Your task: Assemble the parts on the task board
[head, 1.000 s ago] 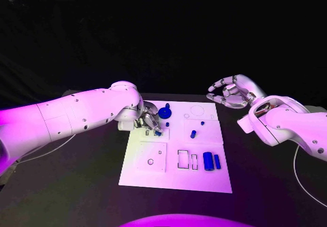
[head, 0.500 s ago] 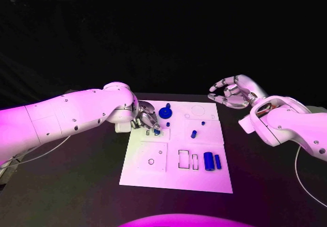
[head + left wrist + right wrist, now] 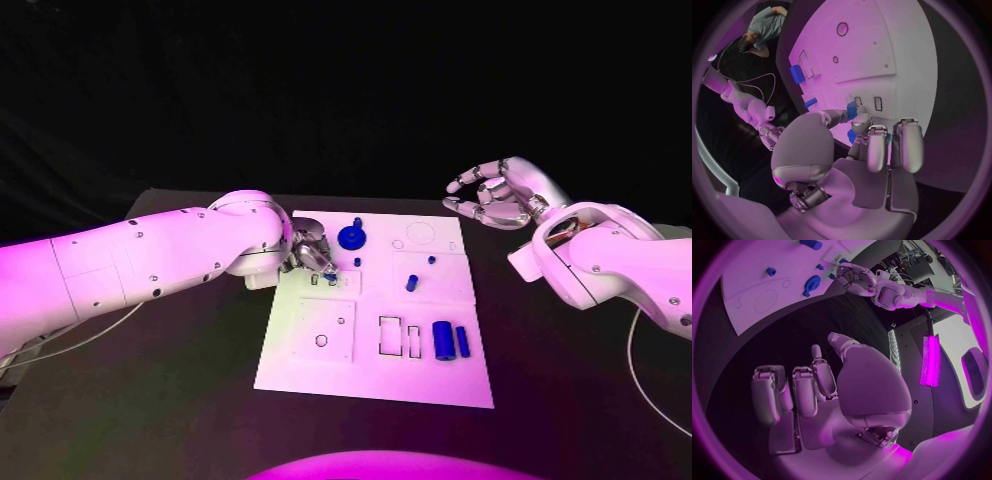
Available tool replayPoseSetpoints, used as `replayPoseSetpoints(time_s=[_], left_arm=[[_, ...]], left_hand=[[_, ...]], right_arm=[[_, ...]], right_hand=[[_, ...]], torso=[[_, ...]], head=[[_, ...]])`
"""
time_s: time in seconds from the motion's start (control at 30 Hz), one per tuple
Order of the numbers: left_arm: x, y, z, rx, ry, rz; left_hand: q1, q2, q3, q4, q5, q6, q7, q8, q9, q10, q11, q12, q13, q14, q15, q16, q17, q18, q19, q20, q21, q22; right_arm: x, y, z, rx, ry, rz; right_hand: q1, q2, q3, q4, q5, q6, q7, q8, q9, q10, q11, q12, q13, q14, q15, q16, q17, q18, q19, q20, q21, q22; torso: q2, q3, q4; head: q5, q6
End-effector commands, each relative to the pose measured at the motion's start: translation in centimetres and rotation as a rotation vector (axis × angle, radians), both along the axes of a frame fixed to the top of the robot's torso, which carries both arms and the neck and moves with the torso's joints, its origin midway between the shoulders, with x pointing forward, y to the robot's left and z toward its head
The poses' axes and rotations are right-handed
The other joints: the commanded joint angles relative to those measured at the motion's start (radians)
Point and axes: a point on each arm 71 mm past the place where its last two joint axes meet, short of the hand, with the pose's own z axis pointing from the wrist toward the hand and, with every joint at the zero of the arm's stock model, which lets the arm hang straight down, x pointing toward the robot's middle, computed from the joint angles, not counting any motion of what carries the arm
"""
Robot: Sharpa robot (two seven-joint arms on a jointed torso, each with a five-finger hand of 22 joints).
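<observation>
1. Blue parts lie scattered on the white board (image 3: 372,375), mid-surface; most seem not yet seated.
2. My left hand (image 3: 310,255) is at the board's far-left corner, fingers curled around a small blue part (image 3: 852,109); I judge it's pinching it, mid-insertion.
3. My right hand (image 3: 495,193) hovers off the far-right corner, fingers apart, holding nothing.
4. Next: press that part squarely home.

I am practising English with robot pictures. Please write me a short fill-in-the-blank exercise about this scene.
1. The white task board lies on a ____ table.
2. The small parts on the board are ____ in colour.
3. The ____ hand is over the board's far left corner, at a small part.
4. The right hand holds ____.

Missing words: black; blue; left; nothing
</observation>
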Motion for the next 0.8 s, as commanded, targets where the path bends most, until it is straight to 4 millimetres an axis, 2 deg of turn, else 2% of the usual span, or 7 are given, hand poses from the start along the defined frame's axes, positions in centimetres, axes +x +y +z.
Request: replayPoseSetpoints(time_s=[0.03, 0.8], left_arm=[[0.20, -0.18, 0.11, 0.030, -0.068, -0.012], [0.02, -0.86, -0.81, 0.085, -0.034, -0.056]], left_hand=[[-0.006, -0.004, 0.195, -0.198, 0.007, 0.010, -0.005, 0.007, 0.001, 0.010, 0.000, 0.007, 0.002, 0.096, -0.010, 0.005, 0.237, -0.019, 0.004, -0.006, 0.003, 0.000], [-0.026, -0.015, 0.205, -0.197, 0.015, 0.025, -0.012, 0.017, 0.011, 0.032, -0.007, 0.022, 0.021, 0.095, -0.015, 0.004, 0.234, -0.019, 0.004, -0.010, 0.002, -0.001]], right_arm=[[-0.07, 0.12, -0.01, -0.004, -0.002, 0.011], [-0.12, 0.19, 0.01, -0.004, -0.002, 0.015]], right_hand=[[-0.008, -0.006, 0.003, 0.003, 0.006, -0.009, 0.000, 0.005, 0.001, -0.002, -0.002, -0.004, 0.027, 0.071, -0.004, -0.003, 0.108, 0.007, 0.057, -0.005, -0.004, 0.213], [-0.012, -0.006, 0.004, 0.006, 0.007, -0.009, -0.001, 0.006, 0.001, -0.001, -0.002, -0.003, 0.027, 0.071, -0.004, -0.003, 0.109, 0.007, 0.057, -0.005, -0.004, 0.213]], torso=[[0.001, -0.0007, -0.0029], [0.001, -0.0005, -0.0018]], head=[[0.003, -0.002], [0.002, -0.007]])
